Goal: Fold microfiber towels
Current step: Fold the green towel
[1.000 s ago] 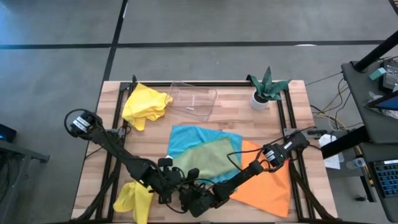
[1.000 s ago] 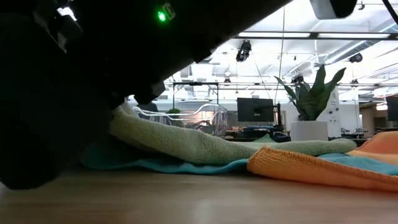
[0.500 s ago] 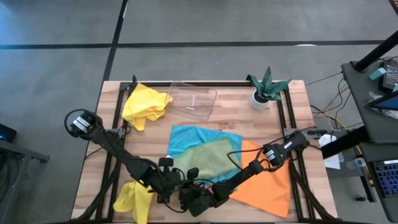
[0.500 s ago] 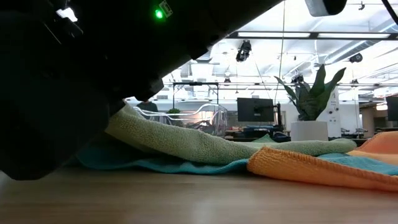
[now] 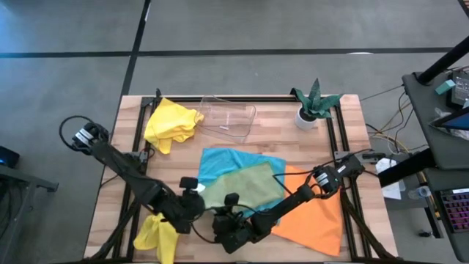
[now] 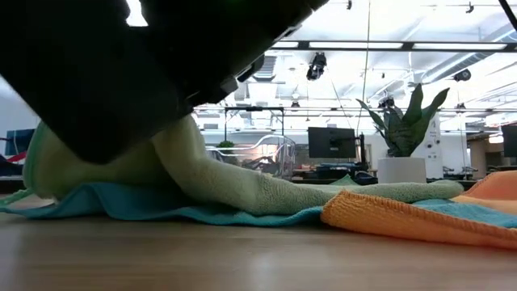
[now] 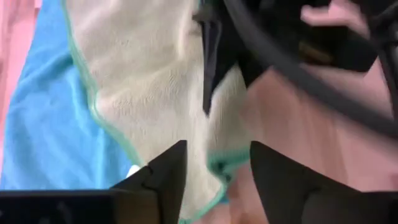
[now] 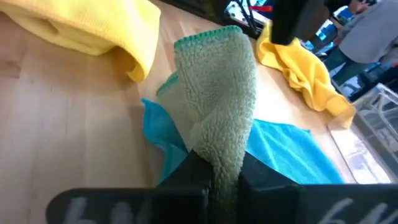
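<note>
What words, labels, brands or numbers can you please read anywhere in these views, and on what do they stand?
None can be read.
The towels, tray and plant pot carry no print.
The monitor in the room behind is too small to read.

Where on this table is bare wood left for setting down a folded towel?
Bare wood: between the crumpled yellow towel and the blue towel, and between the plant and the orange towel. Crowded at the near edge, around both pincers and the green towel.
</note>
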Robot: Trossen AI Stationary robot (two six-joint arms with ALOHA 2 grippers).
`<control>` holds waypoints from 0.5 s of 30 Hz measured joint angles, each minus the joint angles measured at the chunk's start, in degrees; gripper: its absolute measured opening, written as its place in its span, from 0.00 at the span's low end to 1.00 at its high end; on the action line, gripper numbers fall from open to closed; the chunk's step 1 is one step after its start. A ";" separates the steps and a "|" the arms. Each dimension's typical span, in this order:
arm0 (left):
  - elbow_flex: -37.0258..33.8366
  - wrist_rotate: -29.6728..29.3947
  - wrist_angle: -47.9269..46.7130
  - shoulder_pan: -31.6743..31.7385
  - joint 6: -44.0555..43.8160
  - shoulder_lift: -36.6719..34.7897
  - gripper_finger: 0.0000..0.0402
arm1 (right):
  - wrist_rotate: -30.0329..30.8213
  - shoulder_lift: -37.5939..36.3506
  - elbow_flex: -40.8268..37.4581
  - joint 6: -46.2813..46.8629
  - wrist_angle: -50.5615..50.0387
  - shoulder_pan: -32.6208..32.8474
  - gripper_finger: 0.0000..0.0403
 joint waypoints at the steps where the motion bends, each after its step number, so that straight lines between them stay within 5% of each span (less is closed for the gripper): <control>1: -0.57 -0.31 -0.05 -0.61 -0.01 -0.23 0.42 | 0.14 -0.23 -0.02 0.22 -0.22 0.00 0.02; 10: -5.96 -6.15 0.42 -7.11 -8.03 0.03 0.50 | 0.36 -0.90 -0.55 2.01 -2.15 -0.28 0.02; 15: -11.85 -7.10 9.71 -8.93 -11.03 1.72 0.50 | 0.36 -0.90 -0.57 2.04 -2.05 -0.49 0.02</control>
